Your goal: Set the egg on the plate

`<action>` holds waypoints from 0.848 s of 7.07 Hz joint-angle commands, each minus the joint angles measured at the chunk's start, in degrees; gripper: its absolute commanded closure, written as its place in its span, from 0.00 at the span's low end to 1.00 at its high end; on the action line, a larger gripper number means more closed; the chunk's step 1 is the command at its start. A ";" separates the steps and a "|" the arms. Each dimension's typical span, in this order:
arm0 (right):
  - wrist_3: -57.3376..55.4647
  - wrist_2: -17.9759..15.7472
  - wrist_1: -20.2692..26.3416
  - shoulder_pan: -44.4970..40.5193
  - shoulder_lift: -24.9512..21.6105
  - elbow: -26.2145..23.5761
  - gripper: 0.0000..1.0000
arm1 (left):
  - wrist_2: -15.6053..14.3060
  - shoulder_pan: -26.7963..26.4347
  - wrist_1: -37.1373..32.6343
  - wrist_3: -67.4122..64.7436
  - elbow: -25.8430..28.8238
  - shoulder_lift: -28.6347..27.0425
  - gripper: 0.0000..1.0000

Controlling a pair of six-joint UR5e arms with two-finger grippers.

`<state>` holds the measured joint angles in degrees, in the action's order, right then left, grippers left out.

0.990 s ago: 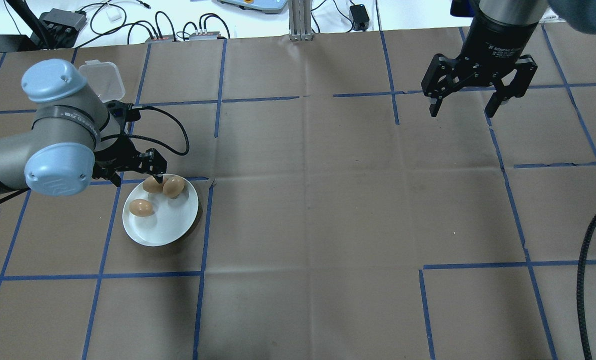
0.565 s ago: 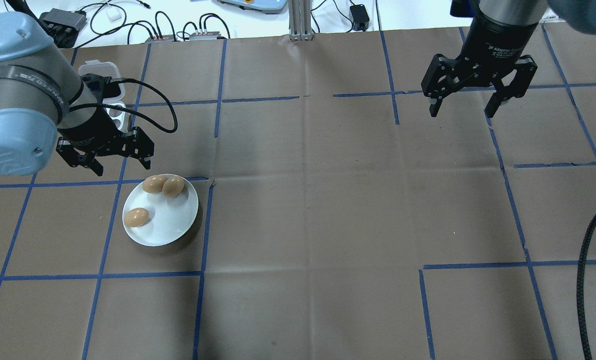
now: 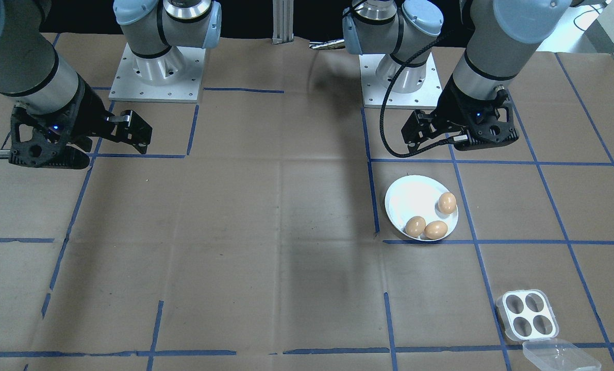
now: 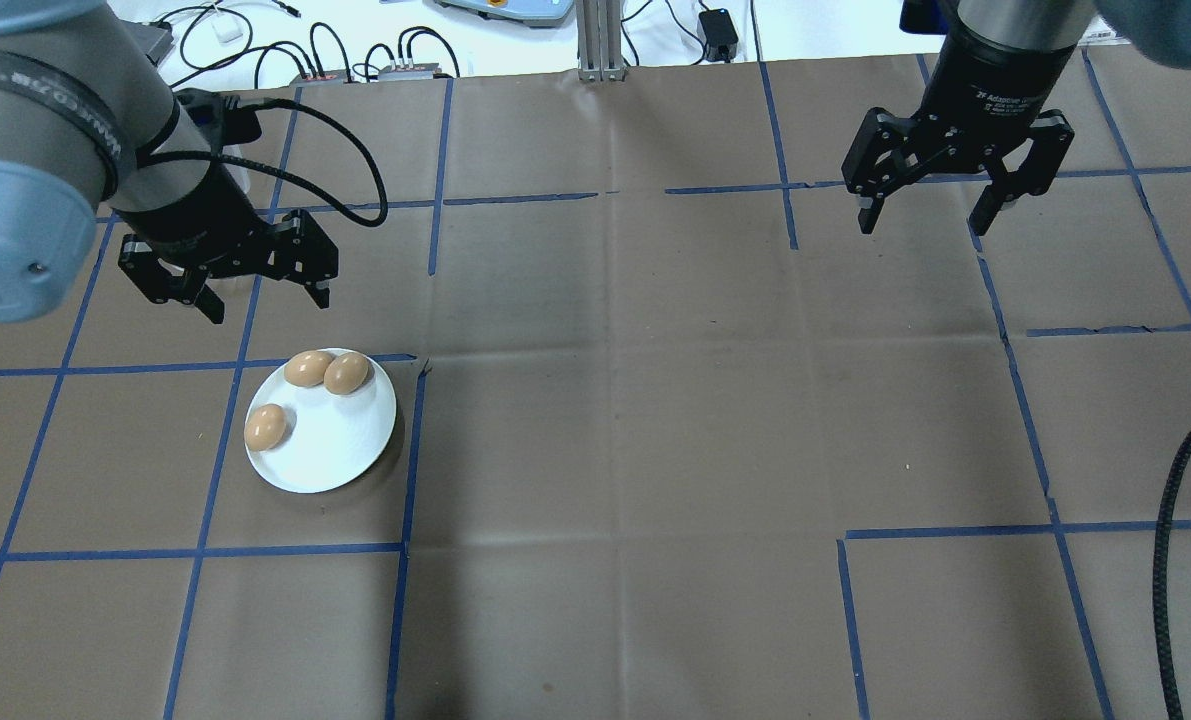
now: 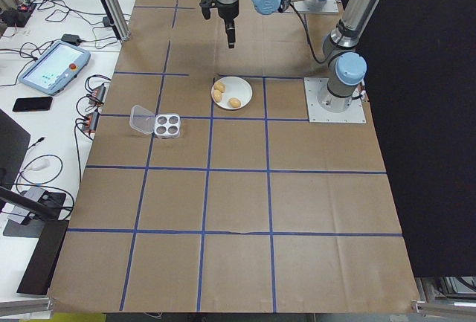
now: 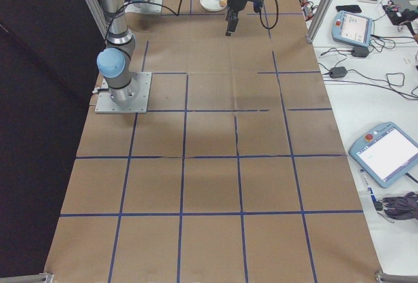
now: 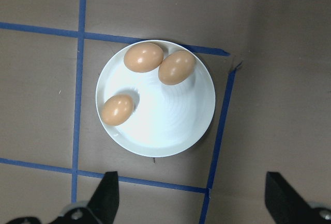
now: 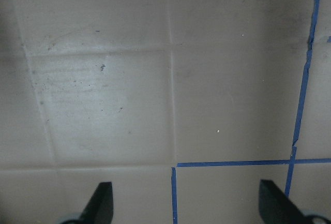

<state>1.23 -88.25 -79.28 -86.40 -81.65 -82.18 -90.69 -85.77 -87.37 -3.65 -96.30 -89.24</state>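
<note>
Spread wide with nothing between its black fingers, the left gripper [image 4: 260, 290] is held in the air just beyond the far rim of the round, shallow white plate [image 4: 340, 450]. Faint concentric rings are seen on the plate's glossy surface in the left wrist view. Three smooth, oval brown eggs are carried on the plate: two eggs [image 4: 308, 367] [image 4: 347, 373] are touching each other at the far rim, and a third egg [image 4: 265, 426] lies apart from them near the rim toward the worktop's left edge. The plate is set on the matt brown paper worktop [image 4: 615, 440], in its left half, beside a crossing of blue tape lines [image 4: 405, 500]. A square white plastic four-cup egg tray [image 3: 527, 315], all cups bare, is seen with its clear hinged lid [image 3: 560, 356] folded back, toward the far left corner. The right gripper [image 4: 930, 215] is likewise held spread and bare above the worktop's far right part, well apart from the plate.
</note>
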 commanded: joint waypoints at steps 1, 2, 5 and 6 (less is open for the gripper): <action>0.00 0.01 0.00 0.00 0.00 0.00 0.00 | 1.31 -3.07 -4.04 -3.37 6.72 -2.85 0.00; 0.00 0.01 0.00 0.00 0.00 0.00 0.00 | 0.87 -5.17 -3.78 -3.39 8.05 -3.91 0.00; 0.00 0.01 0.00 0.00 0.00 0.00 0.00 | 1.13 -6.34 -4.30 4.06 8.59 -3.40 0.00; 0.00 0.01 0.00 0.00 0.00 0.00 0.00 | 1.13 -5.90 -4.48 6.52 7.89 -2.09 0.00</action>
<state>1.23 -88.24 -79.28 -86.40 -81.65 -82.18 -89.63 -91.91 -91.66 -0.20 -87.92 -92.42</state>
